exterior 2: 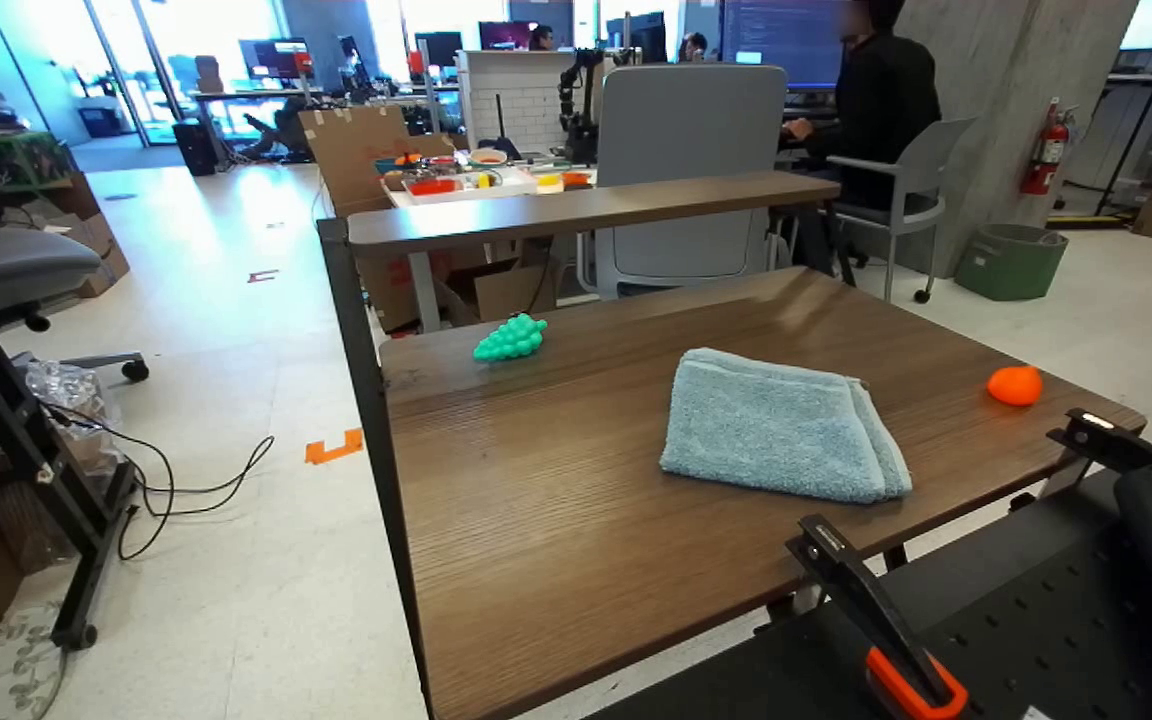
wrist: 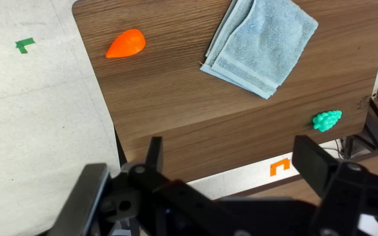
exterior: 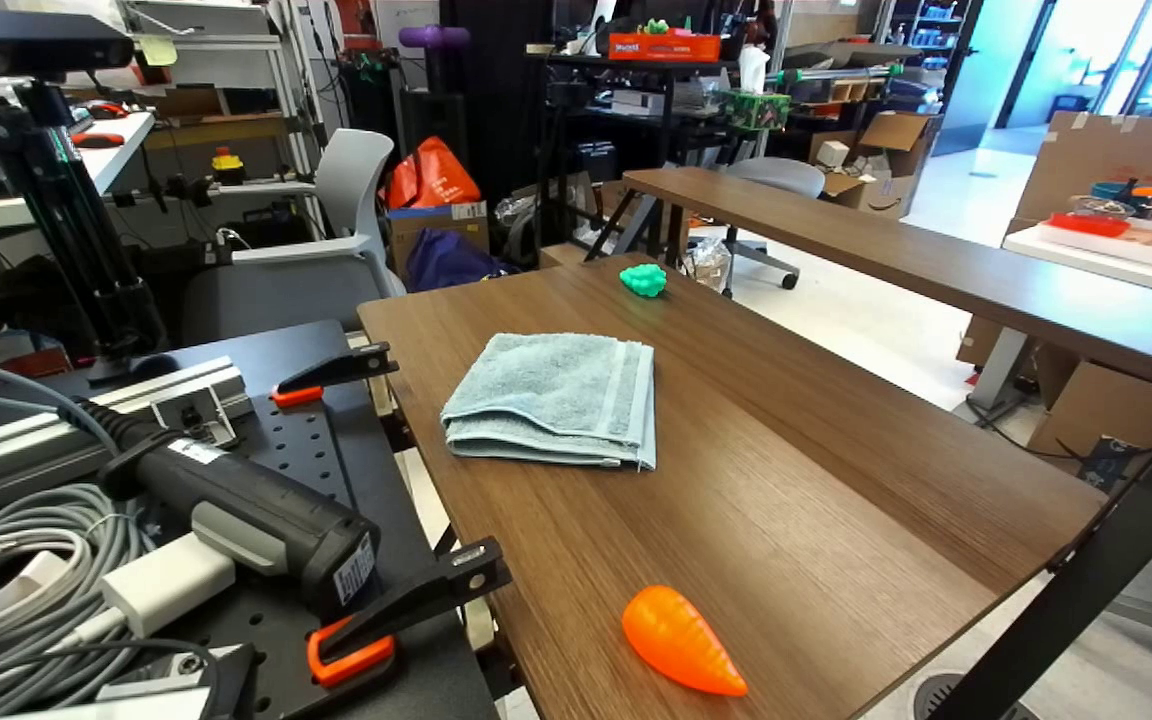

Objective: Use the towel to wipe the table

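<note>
The towel, a folded pale blue-grey cloth, lies flat on the table in both exterior views [exterior: 556, 400] [exterior 2: 776, 430]; it also shows at the top of the wrist view [wrist: 266, 46], cut off by the frame. The table has a brown wood-grain top, seen in both exterior views [exterior: 786, 520] [exterior 2: 536, 570] and in the wrist view [wrist: 169, 91]. My gripper [wrist: 229, 139] shows only in the wrist view. Its fingers are wide apart with nothing between them. It is above the table's edge, apart from the towel, which lies further up in that view.
An orange carrot-like toy [exterior: 681, 640] [exterior 2: 1014, 386] [wrist: 126, 44] and a green grape-like toy [exterior: 644, 280] [exterior 2: 511, 338] [wrist: 327, 120] lie on the table at either side of the towel. Clamps [exterior: 406, 610] [exterior 2: 866, 600] and a black bench [exterior: 306, 450] stand along one edge. A second brown tabletop [exterior: 896, 250] [exterior 2: 586, 208] is beyond.
</note>
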Robot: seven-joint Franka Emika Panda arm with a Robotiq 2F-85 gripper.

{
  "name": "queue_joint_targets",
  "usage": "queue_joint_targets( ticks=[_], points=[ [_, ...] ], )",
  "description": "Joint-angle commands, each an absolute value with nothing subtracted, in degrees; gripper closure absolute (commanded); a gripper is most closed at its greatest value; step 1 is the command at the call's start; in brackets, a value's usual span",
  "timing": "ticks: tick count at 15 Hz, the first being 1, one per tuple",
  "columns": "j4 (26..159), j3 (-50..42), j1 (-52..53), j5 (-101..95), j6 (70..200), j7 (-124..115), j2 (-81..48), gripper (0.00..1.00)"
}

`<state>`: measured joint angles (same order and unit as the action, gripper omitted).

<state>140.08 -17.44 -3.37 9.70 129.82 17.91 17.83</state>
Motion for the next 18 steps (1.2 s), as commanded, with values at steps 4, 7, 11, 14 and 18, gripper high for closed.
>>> queue_joint_targets(
  ticks=[4, 7, 11, 14, 18],
  points=[
    [144.6, -5.2, -4.2, -3.2, 138.8, 1.1, 8.2, 0.00],
    [146.3, -3.3, -4.0, -9.4, 138.7, -4.0, 5.3, 0.00],
    [147.5, -3.6, -3.7, -9.6, 138.0, -2.3, 4.7, 0.00],
    [148.1, -4.1, -4.3, -9.9, 138.1, -0.6, 5.3, 0.00],
    [148.2, -3.8, -3.3, -3.9, 139.3, 0.9, 2.9, 0.00]
  ],
)
